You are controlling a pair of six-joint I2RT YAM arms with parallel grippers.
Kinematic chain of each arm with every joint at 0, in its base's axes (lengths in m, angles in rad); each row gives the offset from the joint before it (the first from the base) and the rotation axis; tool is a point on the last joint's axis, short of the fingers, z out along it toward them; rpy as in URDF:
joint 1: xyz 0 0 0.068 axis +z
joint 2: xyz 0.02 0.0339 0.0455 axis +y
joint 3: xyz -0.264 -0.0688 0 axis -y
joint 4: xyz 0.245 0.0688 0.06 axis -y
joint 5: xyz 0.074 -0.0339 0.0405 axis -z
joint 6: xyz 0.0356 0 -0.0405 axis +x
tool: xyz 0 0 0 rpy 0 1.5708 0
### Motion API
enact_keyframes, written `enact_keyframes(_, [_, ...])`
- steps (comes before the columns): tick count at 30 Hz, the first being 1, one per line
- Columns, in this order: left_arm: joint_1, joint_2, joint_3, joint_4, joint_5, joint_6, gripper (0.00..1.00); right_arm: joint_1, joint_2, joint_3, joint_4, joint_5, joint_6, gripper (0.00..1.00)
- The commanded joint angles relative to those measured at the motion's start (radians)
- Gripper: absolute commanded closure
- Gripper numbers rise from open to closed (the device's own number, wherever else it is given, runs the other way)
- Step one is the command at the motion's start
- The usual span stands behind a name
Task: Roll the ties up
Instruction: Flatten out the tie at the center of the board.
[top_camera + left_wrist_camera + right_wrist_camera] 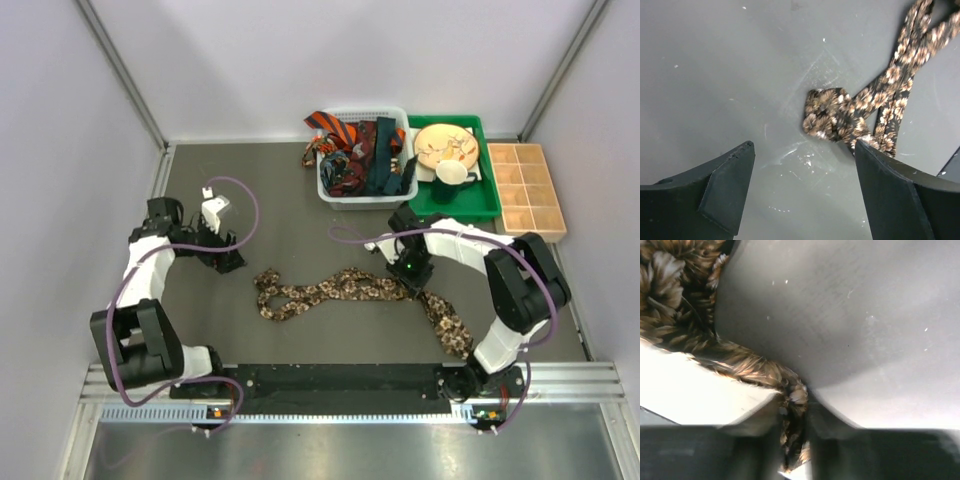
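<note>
Top external view: brown-black speckled fabric necktie (340, 290) flat on dark grey table (260, 200), centre of frame, left end doubled back on itself, right end trailing toward lower right. Right gripper (412, 276) down on necktie, right of centre. Left gripper (229, 262) just up and left of doubled end, apart from fabric. Upper centre: white plastic mesh basket (345, 200) with other ties (350, 140), orange-black striped, dark red and dark teal, some draped over rim. Green plastic tray (480, 205) just beside basket, on its right.

Left wrist view: left gripper (802, 195) spread wide, nothing between fingers. Folded necktie end (827, 115) at centre of frame, beyond fingertips, no contact.

Right wrist view: right gripper (795, 410) clamped on narrow bunched strip of necktie (670, 300). Rest of fabric in upper left of frame.
</note>
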Motion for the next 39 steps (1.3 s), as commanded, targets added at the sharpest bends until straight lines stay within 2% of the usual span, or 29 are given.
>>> enact_keyframes(1, [-0.114, -0.025, -0.014, 0.062, -0.131, -0.004, 0.16, 0.016, -0.03, -0.031, 0.019, 0.015, 0.002, 1.0])
enact_keyframes(4, [-0.181, 0.076, 0.06, 0.02, -0.203, -0.067, 0.2, 0.013, -0.078, -0.023, -0.018, 0.008, -0.01, 1.0])
enact_keyframes(5, [-0.203, 0.146, 0.125, -0.01, -0.215, -0.076, 0.21, 0.015, -0.095, -0.027, -0.022, -0.006, -0.012, 1.0])
enact_keyframes(8, [-0.293, 0.232, 0.183, -0.041, -0.278, -0.134, 0.21, 0.015, -0.167, -0.041, -0.035, -0.017, -0.024, 1.0])
enact_keyframes(12, [-0.381, 0.317, 0.203, -0.037, -0.353, -0.214, 0.19, 0.015, -0.247, -0.043, -0.048, -0.031, -0.032, 1.0])
enact_keyframes(18, [-0.467, 0.444, 0.202, -0.05, -0.433, -0.258, 0.23, 0.016, -0.342, 0.011, -0.102, -0.078, -0.036, 1.0])
enact_keyframes(19, [-0.469, 0.452, 0.196, -0.05, -0.435, -0.262, 0.26, 0.016, -0.356, 0.022, -0.108, -0.081, -0.038, 1.0])
enact_keyframes(20, [-0.47, 0.467, 0.199, -0.074, -0.43, -0.252, 0.36, 0.016, -0.385, 0.044, -0.114, -0.08, -0.032, 1.0])
enact_keyframes(22, [-0.47, 0.484, 0.2, -0.097, -0.403, -0.245, 0.48, 0.015, -0.405, 0.08, -0.123, -0.08, -0.023, 1.0])
enact_keyframes(23, [-0.47, 0.484, 0.2, -0.12, -0.383, -0.233, 0.6, 0.015, -0.413, 0.091, -0.133, -0.081, -0.012, 1.0])
enact_keyframes(26, [-0.469, 0.464, 0.205, -0.148, -0.286, -0.202, 0.75, 0.015, -0.427, 0.124, -0.137, -0.068, -0.001, 1.0])
enact_keyframes(27, [-0.467, 0.458, 0.213, -0.175, -0.272, -0.173, 0.87, 0.01, -0.425, 0.131, -0.14, -0.058, -0.001, 1.0])
enact_keyframes(28, [-0.466, 0.437, 0.24, -0.18, -0.269, -0.163, 0.94, 0.006, -0.425, 0.144, -0.146, -0.055, -0.001, 1.0])
enact_keyframes(29, [-0.461, 0.423, 0.258, -0.183, -0.263, -0.141, 1.0, -0.023, -0.424, 0.152, -0.151, -0.061, -0.007, 1.0])
enact_keyframes(31, [-0.412, 0.365, 0.327, -0.209, -0.214, -0.092, 1.0, -0.063, -0.412, 0.192, -0.162, -0.086, -0.018, 1.0])
enact_keyframes(32, [-0.375, 0.342, 0.356, -0.211, -0.174, -0.05, 1.0, -0.12, -0.401, 0.21, -0.169, -0.098, -0.041, 1.0])
enact_keyframes(34, [-0.349, 0.27, 0.45, -0.318, -0.093, 0.09, 1.0, -0.174, -0.366, 0.276, -0.202, -0.145, -0.067, 1.0])
enact_keyframes(35, [-0.355, 0.239, 0.47, -0.373, -0.071, 0.301, 1.0, -0.216, -0.352, 0.298, -0.231, -0.173, -0.107, 1.0])
enact_keyframes(36, [-0.358, 0.202, 0.476, -0.516, -0.038, 0.429, 1.0, -0.231, -0.337, 0.316, -0.26, -0.199, -0.13, 1.0])
enact_keyframes(37, [-0.363, 0.126, 0.457, -0.581, -0.03, 0.698, 1.0, -0.234, -0.312, 0.333, -0.331, -0.237, -0.189, 1.0])
enact_keyframes(38, [-0.367, 0.084, 0.422, -0.656, -0.025, 0.835, 1.0, -0.234, -0.303, 0.328, -0.366, -0.255, -0.222, 1.0])
enact_keyframes(39, [-0.372, -0.001, 0.313, -0.747, -0.066, 0.952, 1.0, -0.235, -0.295, 0.294, -0.386, -0.265, -0.246, 1.0])
